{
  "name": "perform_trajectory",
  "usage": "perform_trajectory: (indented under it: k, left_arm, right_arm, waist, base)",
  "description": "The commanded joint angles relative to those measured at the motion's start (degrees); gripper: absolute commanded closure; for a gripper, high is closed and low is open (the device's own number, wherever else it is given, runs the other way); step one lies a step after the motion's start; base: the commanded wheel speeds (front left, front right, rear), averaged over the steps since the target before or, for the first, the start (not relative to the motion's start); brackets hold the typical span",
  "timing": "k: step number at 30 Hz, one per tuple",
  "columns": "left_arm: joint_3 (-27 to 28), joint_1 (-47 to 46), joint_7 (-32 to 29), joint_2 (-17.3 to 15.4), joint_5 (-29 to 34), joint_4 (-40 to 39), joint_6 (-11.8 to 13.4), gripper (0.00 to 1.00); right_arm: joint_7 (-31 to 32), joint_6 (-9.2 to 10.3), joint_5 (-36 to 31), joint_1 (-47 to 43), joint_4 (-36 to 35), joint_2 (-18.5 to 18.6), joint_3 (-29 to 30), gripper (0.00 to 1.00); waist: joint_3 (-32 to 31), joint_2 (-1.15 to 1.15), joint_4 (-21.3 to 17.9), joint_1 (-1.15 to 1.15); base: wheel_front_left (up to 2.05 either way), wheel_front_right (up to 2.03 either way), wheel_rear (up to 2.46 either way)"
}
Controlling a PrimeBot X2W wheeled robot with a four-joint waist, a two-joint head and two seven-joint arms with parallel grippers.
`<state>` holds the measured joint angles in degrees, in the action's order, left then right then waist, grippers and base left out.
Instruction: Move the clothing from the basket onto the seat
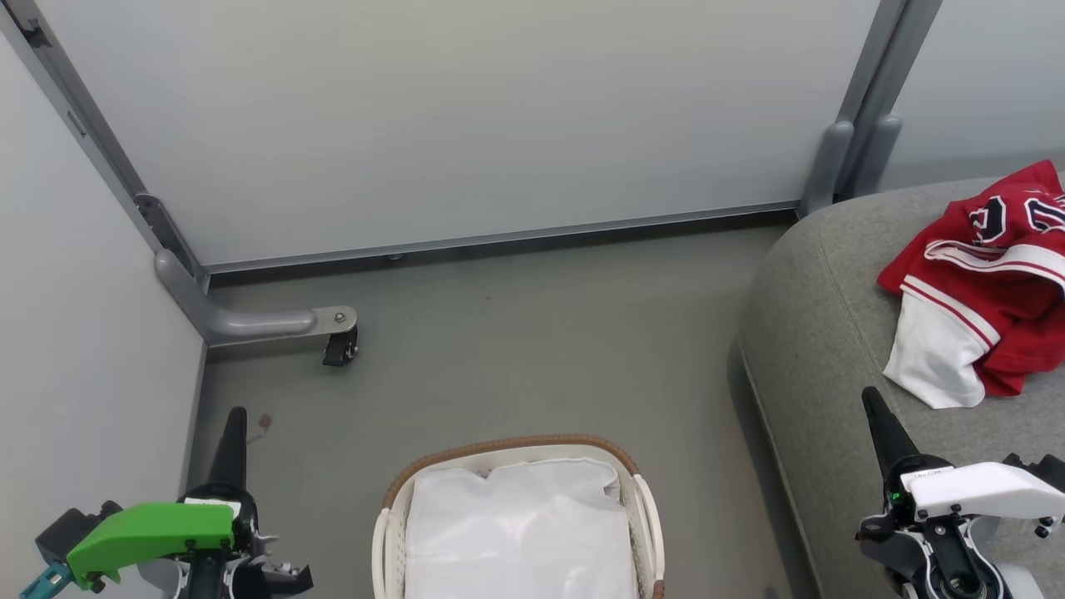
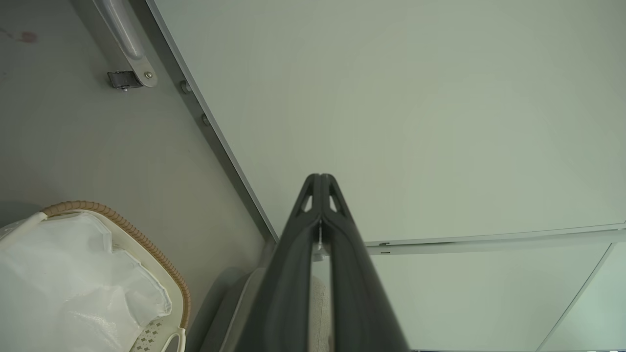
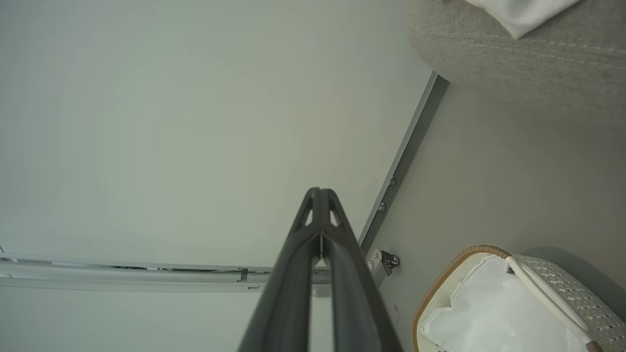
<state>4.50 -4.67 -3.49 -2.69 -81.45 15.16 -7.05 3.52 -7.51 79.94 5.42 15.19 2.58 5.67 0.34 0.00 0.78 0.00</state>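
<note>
Clothing (image 1: 990, 291) lies on the seat (image 1: 824, 333), at the right of the head view: a crumpled red heap with a white panel hanging toward us and red-white striped trim across the middle. We cannot tell how many pieces make up the heap. Black numerals edged in white show near its top, but folds break them up and we cannot read them. In the right wrist view a white corner of the cloth (image 3: 523, 12) rests on the grey woven seat (image 3: 513, 54), above a stitched seam.

Basket (image 1: 516, 445) stands on the grey floor (image 1: 541, 333) at bottom centre, well apart from the clothing and just left of the seat's rounded corner. A brown woven rim runs round its top. Inside it we see a white liner (image 1: 520, 532), wrinkled and slightly glossy.

Left gripper (image 1: 235, 420) sits at lower left under a green cover (image 1: 150, 532), its fingers pressed together and pinching nothing; the left wrist view shows the two tips (image 2: 320, 177) meeting against a pale partition panel (image 2: 415, 122). Right gripper (image 1: 869, 395) sits at lower right under a white cover (image 1: 982, 487), over the seat's front edge, and is likewise closed on nothing. A small label on that cover is too small for us to read.

Also noted: a black caster (image 1: 339, 348) on a grey bracket, and a small reddish mark (image 1: 265, 422) on the floor beside the left gripper.
</note>
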Motion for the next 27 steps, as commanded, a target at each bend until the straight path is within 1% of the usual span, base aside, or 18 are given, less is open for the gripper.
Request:
perform_trajectory:
  k: [1, 27]
  left_arm:
    - [0.43, -1.23, -0.39, -0.3, -1.14, -0.48, -0.27, 1.0]
    - [2.2, -1.91, -3.1, -0.35, -10.79, -1.21, -0.6, 1.0]
  right_arm:
    - [0.37, 0.03, 1.51, 0.97, -0.55, 0.36, 0.27, 1.0]
    - [3.13, 0.04, 12.22, 1.02, -1.29, 0.47, 0.95, 1.0]
  waist:
    - [-0.01, 0.0, -0.04, 0.0]
    - [-0.16, 0.0, -0.73, 0.0]
  base:
    - [0.0, 0.0, 0.0]
    - [0.0, 0.0, 0.0]
